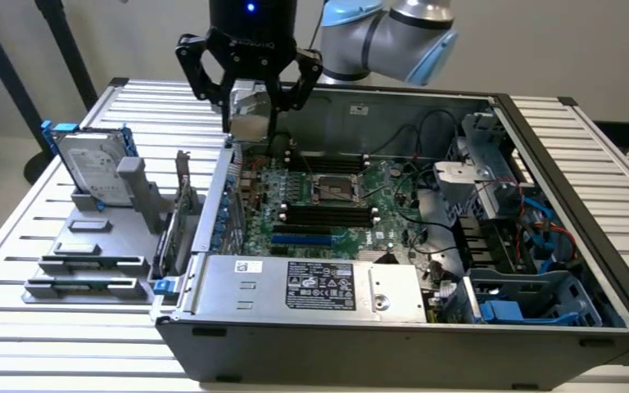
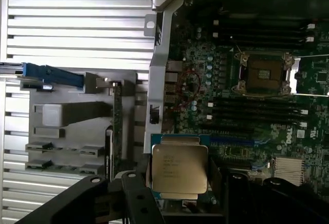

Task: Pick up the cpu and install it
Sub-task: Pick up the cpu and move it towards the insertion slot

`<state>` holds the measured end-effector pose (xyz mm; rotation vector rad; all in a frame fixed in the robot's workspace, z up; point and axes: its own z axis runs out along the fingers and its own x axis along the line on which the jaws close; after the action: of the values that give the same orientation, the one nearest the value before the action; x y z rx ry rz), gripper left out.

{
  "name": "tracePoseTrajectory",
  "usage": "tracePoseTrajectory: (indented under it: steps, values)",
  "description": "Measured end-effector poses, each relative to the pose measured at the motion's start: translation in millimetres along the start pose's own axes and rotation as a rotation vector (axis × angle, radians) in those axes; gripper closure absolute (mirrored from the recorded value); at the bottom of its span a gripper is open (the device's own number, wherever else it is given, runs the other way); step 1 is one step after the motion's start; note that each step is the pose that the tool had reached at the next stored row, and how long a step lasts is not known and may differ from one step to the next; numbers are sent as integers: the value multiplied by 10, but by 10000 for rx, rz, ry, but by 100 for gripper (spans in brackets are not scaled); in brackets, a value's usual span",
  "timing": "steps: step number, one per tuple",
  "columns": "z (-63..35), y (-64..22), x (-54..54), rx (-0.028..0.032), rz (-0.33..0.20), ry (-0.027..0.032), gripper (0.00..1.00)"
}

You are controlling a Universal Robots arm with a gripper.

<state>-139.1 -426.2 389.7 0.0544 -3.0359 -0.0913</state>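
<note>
One black gripper (image 1: 255, 102), two jointed fingers, clamped on the one cpu (image 2: 180, 168): flat square chip, dull silvery metal lid with faint print, thin darker rim, a dark finger (image 2: 134, 196) against each of two opposite edges. The cpu hangs in the air over the open case's wall (image 1: 227, 176) at the exterior view's left, well apart from the socket and not yet seated. One socket (image 1: 334, 190) on the green motherboard (image 1: 386, 205): square, metal-framed, open, dark in the middle. Long black memory slots (image 1: 326, 214) run in parallel rows just beside it; exact count hard to tell. One silver sheet-metal power supply box (image 1: 314, 286) with a dark label sits at the case's near side. One dark grey computer case (image 1: 402, 344), lid off, cables and blue clips inside. Outside it, one grey moulded holder (image 1: 96, 246) carries one silver hard drive (image 1: 94, 168) in a blue frame, standing tilted. All rest on one ribbed metal table (image 1: 30, 327).
</note>
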Motion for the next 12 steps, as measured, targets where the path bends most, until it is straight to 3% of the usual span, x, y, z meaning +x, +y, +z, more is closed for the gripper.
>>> tracePoseTrajectory:
  steps: [12]
  values:
    - [84,166,-563,0,-1,-25,45]
